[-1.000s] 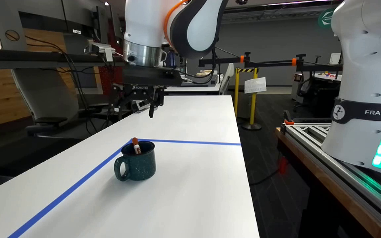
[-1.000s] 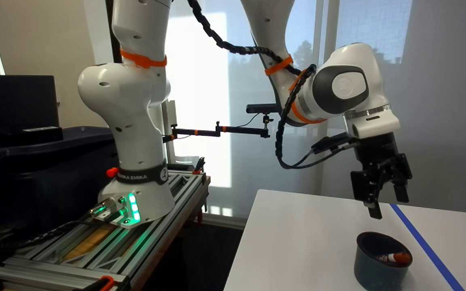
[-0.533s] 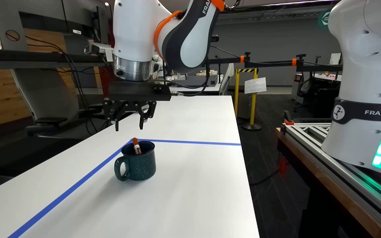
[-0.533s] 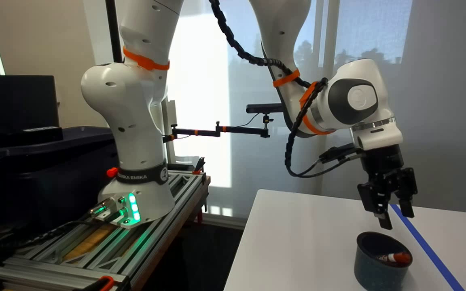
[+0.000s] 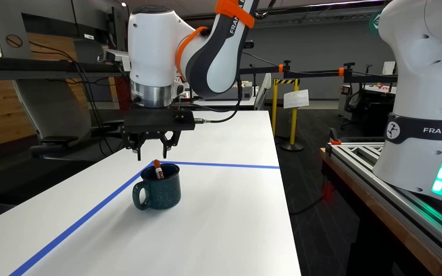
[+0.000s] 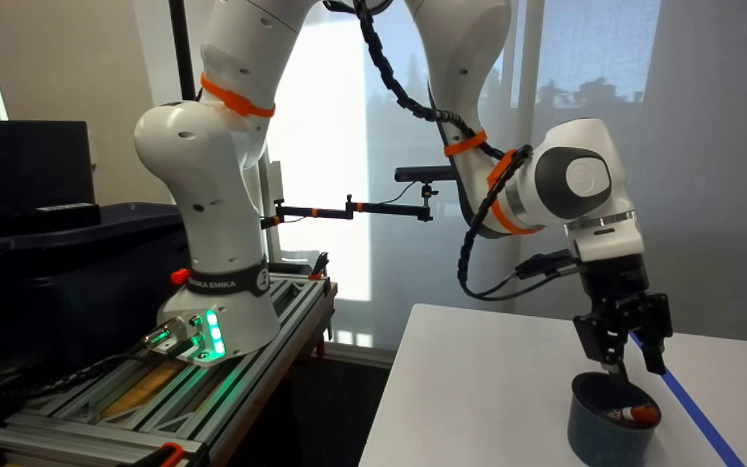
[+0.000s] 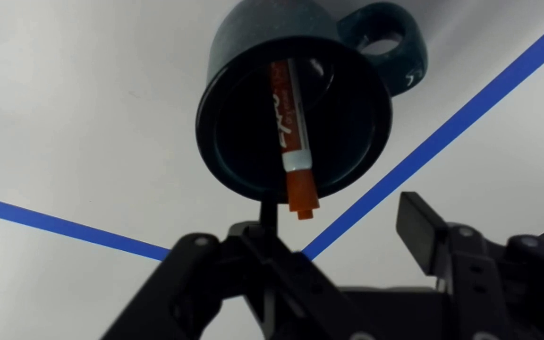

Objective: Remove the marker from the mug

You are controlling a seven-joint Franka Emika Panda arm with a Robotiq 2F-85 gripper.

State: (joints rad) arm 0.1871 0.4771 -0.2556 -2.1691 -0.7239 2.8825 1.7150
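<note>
Near the marker (image 7: pixel 293 123) in the mug (image 5: pixel 165 193), the hand (image 5: pixel 152 156) hangs lower than before, fingers (image 7: pixel 420 232) apart.

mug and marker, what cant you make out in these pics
Lower end of the marker: hidden in an exterior view by the wall of the mug.
Handle and base of the mug: in an exterior view, the body hides the handle and the bottom edge cuts off the base.
Marker's fine print: too small and dim to read fully in the wrist view.
</note>
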